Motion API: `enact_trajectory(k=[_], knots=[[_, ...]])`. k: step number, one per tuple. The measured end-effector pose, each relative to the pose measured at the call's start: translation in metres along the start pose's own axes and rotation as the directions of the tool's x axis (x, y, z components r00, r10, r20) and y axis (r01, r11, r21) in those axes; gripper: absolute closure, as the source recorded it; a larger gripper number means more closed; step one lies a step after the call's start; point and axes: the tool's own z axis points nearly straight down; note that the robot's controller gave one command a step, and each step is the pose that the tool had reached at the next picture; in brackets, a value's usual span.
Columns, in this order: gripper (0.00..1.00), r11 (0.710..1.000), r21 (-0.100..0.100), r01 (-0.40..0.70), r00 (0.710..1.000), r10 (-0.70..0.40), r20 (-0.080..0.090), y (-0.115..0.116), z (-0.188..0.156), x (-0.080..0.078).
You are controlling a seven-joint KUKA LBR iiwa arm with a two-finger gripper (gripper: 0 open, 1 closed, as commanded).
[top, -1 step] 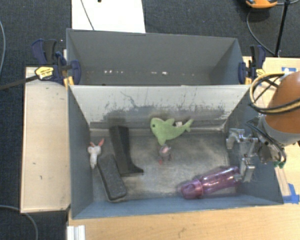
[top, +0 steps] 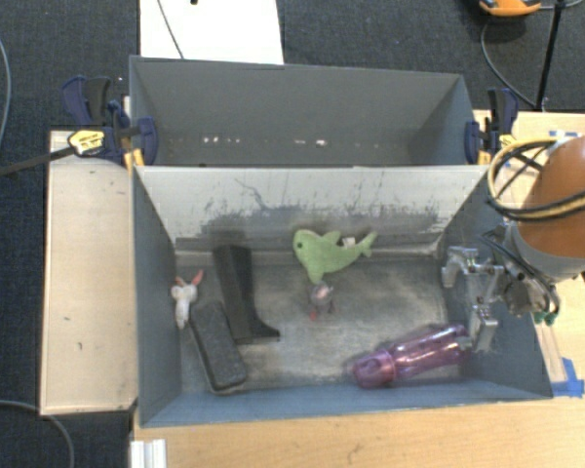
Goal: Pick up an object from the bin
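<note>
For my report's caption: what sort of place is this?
Probably a robotics lab's grasping test station: a robot hand hangs in a grey metal bin of unrelated loose things, such as a green plush toy and a purple bottle.

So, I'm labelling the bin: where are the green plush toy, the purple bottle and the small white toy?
green plush toy (top: 324,252), camera view, on its body.
purple bottle (top: 414,356), camera view, on its middle.
small white toy (top: 183,305), camera view, on its body.
</note>
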Motion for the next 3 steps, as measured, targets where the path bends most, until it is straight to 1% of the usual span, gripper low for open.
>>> enact_trajectory(k=[1,2,3], knots=[[0.0,0.999,0.0,-0.039,0.999,0.039,0.006,-0.002,0.042,0.013],[1.0,0.994,-0.001,0.112,0.994,-0.112,-0.002,-0.004,0.09,0.015],[1.0,0.994,-0.001,0.114,0.993,-0.114,-0.002,-0.004,0.09,0.015]])
